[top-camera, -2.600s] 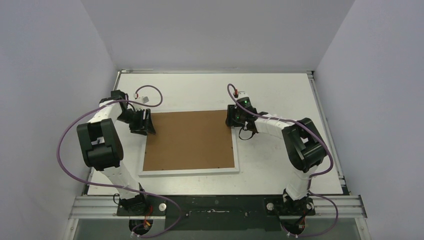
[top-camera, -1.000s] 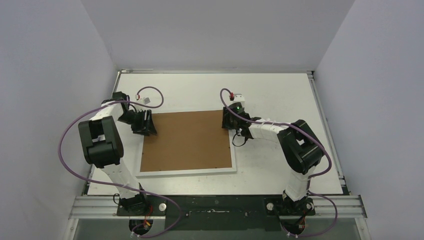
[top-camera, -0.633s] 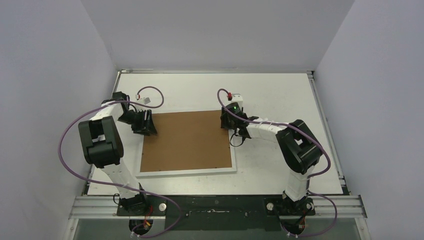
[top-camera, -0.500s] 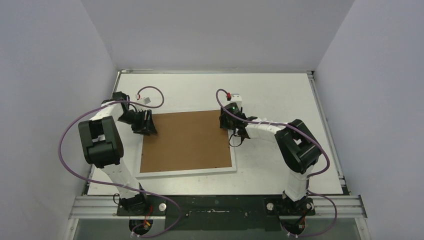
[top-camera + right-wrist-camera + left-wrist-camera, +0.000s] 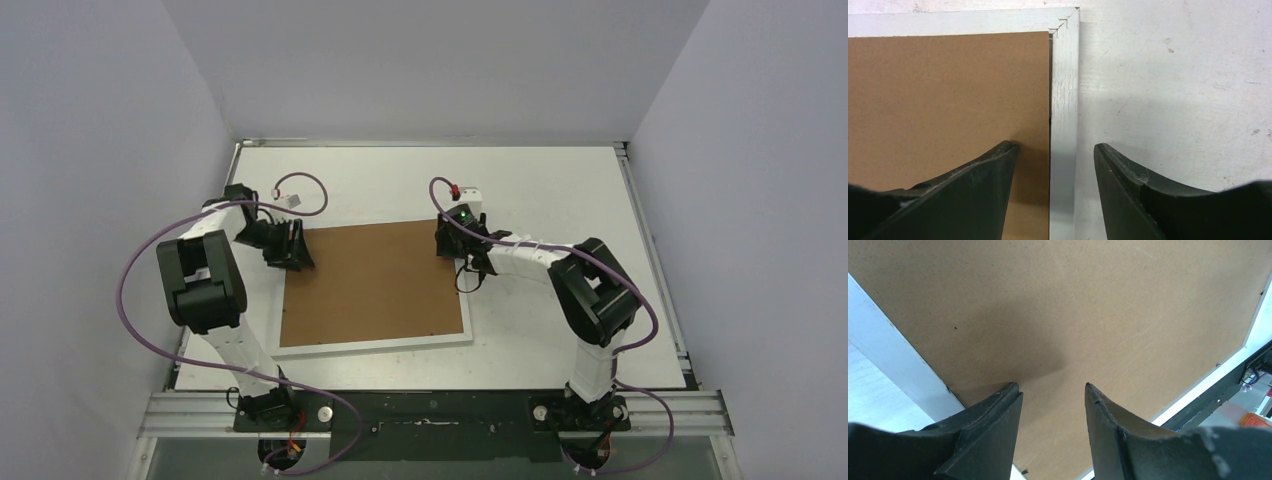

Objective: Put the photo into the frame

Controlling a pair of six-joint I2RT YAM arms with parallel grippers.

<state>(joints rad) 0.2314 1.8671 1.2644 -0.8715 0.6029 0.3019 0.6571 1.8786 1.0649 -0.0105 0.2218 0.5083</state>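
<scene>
Face down near the middle of the white table (image 5: 560, 190), slightly askew: a large thin-edged white rectangular picture frame (image 5: 375, 343), with a plain brown fibreboard backing board (image 5: 375, 285) seated inside its rails and covering the whole opening. No sign of the sunset photo in any view; possibly shut away under the board, possibly elsewhere, and impossible to settle from here. At the far left corner of the board, the left gripper (image 5: 1050, 385), fingers moderately apart with nothing between them, tips low over bare brown board just inside the left rail; contact with the surface not clear. At the far right corner, the right gripper (image 5: 1055, 146), likewise parted to a middling width and holding nothing, straddling the right rail with one finger over the board and the other over the table beside the frame; hard to tell whether resting or hovering. In the right wrist view, a thin dark gap between board edge and rail near the corner, hinting at a board not pressed fully flush there. Judged as late in the job, given a print indeed inside: loading and closing apparently done, and left to do only pressing the board home at the corners, securing the small dark tabs along the inner edge (too small to read as bent or straight), and perhaps turning the frame face up for a check. Otherwise, with the print absent, everything of substance yet to do: lifting the board, laying the print in, closing again.
</scene>
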